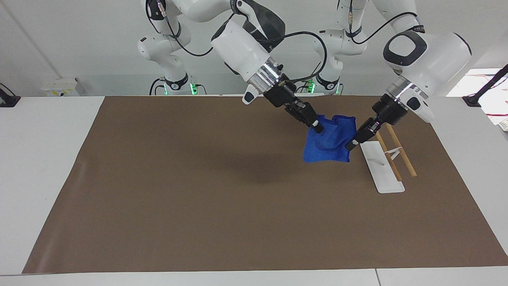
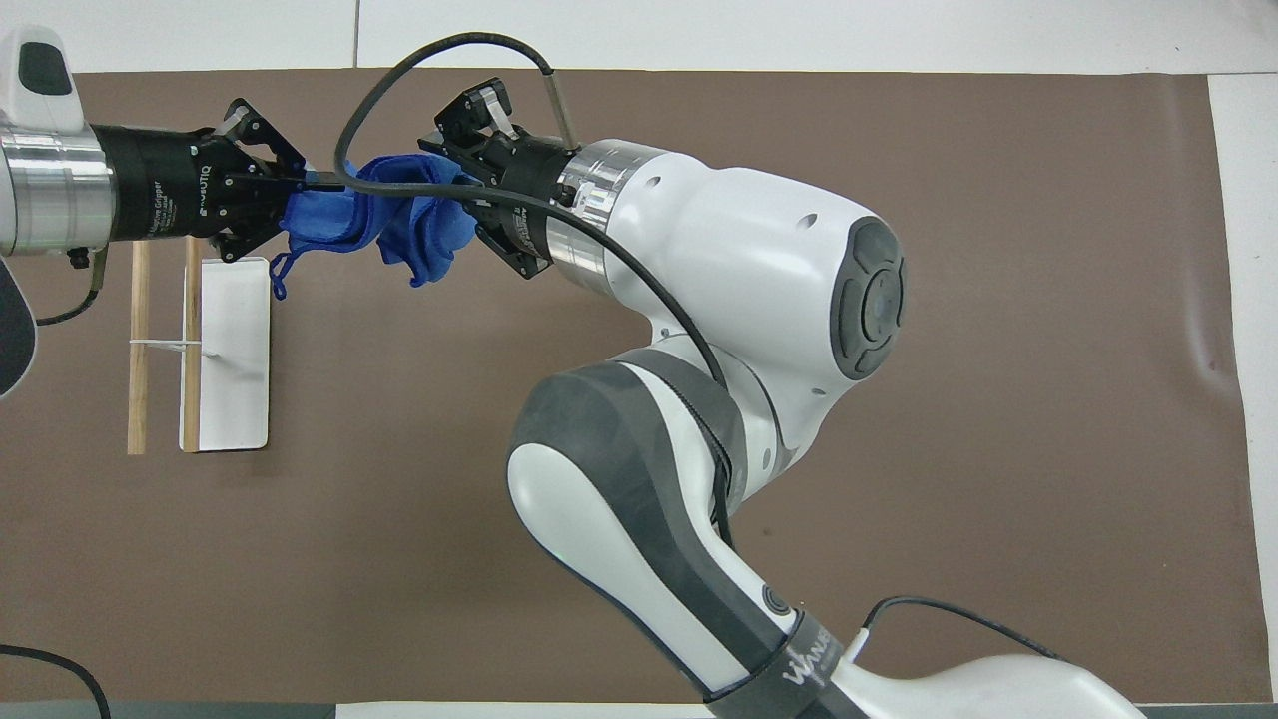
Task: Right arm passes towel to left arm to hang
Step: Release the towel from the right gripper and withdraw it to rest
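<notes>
The blue towel (image 1: 327, 141) hangs in the air, stretched between the two grippers over the brown mat. My left gripper (image 1: 350, 145) is shut on the towel's edge on the side toward the left arm's end. In the overhead view the left gripper (image 2: 305, 182) pinches the towel (image 2: 369, 215), and a little loop (image 2: 278, 285) dangles below the pinch. My right gripper (image 1: 317, 127) is at the towel's other upper end, and cloth folds around its tip. The right gripper (image 2: 439, 190) is half buried in blue folds in the overhead view.
A white rack base (image 1: 383, 171) with two wooden rods (image 1: 401, 153) lies on the mat (image 1: 198, 178) toward the left arm's end, just under the left arm's wrist. From overhead the rack base (image 2: 235, 350) sits beside the rods (image 2: 138, 350).
</notes>
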`<action>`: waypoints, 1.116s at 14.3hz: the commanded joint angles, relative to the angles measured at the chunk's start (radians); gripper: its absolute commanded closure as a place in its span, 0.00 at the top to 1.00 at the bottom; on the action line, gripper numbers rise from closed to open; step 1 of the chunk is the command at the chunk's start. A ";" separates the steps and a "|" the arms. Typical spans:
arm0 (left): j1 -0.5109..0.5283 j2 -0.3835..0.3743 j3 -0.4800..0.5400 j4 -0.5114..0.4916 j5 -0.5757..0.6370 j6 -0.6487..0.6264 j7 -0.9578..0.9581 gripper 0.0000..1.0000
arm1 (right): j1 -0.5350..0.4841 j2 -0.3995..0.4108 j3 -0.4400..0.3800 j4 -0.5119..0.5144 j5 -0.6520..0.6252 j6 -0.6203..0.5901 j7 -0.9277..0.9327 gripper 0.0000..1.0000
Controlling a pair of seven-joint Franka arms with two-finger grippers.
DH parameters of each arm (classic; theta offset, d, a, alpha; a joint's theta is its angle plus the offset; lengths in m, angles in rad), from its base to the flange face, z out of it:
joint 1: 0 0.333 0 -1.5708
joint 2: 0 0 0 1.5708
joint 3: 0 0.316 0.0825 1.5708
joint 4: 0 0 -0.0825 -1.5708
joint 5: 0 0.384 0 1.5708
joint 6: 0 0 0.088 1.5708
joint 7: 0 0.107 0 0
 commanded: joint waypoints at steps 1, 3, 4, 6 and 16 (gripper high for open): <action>0.001 -0.015 0.005 -0.015 0.096 0.038 0.003 0.00 | -0.059 -0.015 0.002 -0.046 -0.048 -0.010 -0.132 1.00; 0.004 -0.013 0.008 -0.018 0.145 0.073 0.031 0.00 | -0.110 -0.038 0.002 -0.105 -0.122 -0.013 -0.232 1.00; 0.012 -0.013 0.010 -0.018 0.159 0.075 0.055 0.00 | -0.128 -0.056 0.002 -0.151 -0.162 -0.013 -0.305 1.00; 0.039 -0.018 0.010 -0.017 0.214 0.075 0.117 0.00 | -0.183 -0.092 0.004 -0.231 -0.200 -0.037 -0.509 1.00; 0.150 -0.056 0.010 -0.020 0.373 -0.146 0.695 0.00 | -0.455 -0.152 0.004 -0.282 -0.606 -0.428 -0.969 1.00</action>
